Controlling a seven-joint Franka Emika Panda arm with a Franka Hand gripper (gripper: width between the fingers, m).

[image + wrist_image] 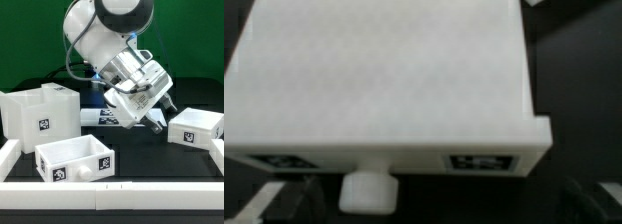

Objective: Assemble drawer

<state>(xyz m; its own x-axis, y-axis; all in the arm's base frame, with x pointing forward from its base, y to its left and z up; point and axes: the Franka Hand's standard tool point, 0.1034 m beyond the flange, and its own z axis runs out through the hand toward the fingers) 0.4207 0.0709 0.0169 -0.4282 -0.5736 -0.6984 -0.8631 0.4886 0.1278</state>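
Housing (pixel 38 115): large white box at the exterior view's left, standing on the black table (pixel 150 160), with one square tag on the face toward the camera. Its top looks open; the inside is not visible.

Front tray (pixel 75 158): open-topped, near the front rail (pixel 120 190), just ahead of the housing. Only bare white walls show inside. There are tags on its near face.

Second tray (pixel 195 127): at the exterior view's right, well apart from the other two, flat-topped, with one tag on its near side. The interior is not seen.

Marker board (pixel 97 117): flat strip of tags lying between the housing and the arm, partly covered by the arm.

Gripper (pixel 157 118): tilted down over the table between the marker board and the second tray, just beside that tray. The fingers are parted.

Wrist view: a drawer tray (pixel 375 80) fills the frame as a blurred white surface, with two tags on its front face and a round knob (pixel 367 190) between them. Cannot tell which tray this is.
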